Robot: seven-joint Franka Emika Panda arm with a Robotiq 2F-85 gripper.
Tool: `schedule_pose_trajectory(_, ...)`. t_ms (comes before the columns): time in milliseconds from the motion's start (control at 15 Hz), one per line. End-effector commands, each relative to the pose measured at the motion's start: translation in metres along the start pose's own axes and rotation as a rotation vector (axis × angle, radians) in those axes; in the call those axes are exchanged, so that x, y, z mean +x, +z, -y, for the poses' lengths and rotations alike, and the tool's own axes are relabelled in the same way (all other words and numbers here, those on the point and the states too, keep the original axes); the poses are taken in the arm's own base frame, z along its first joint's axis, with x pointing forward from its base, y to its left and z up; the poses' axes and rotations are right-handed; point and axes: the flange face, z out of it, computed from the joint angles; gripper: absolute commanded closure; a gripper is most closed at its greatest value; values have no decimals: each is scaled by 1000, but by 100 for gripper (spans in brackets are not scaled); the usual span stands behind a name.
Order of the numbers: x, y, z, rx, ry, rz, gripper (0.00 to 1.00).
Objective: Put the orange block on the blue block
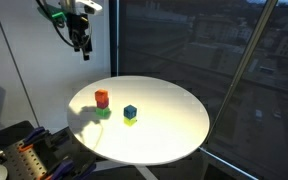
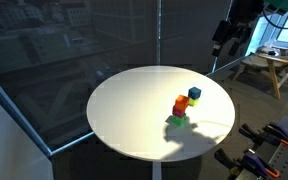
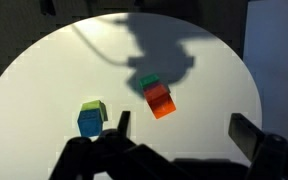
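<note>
The gripper (image 1: 82, 46) hangs high above the round white table (image 1: 174, 125), jaws spread wide and holding nothing; well below it the orange block (image 1: 101, 97) sits on a reddish cube on a green cube (image 1: 104, 112); the blue block (image 1: 130, 111) stands near that stack, apart from it, on a yellow-green cube (image 3: 95, 106).

Round white table (image 1: 174, 120), green cube (image 3: 147, 81)

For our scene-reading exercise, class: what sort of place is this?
Probably an office or lab high up in a building: tall windows overlook city rooftops, with a round white table and a wooden chair.
</note>
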Motion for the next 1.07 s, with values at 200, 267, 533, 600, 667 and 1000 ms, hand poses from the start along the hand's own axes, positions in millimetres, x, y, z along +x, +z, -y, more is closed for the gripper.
schedule_pose_trajectory(200, 14, 44, -23, -18, 35, 21, 0)
schedule_pose_trajectory(267, 15, 51, -26, -20, 40, 27, 0)
schedule_pose_trajectory(533, 19, 76, -32, -42, 53, 49, 0)
schedule_pose_trajectory(600, 20, 82, -33, -49, 53, 55, 0)
schedule_pose_trajectory(667, 21, 86, -33, -58, 51, 60, 0)
schedule_pose_trajectory(1000, 20, 96, -34, -73, 39, 88, 0)
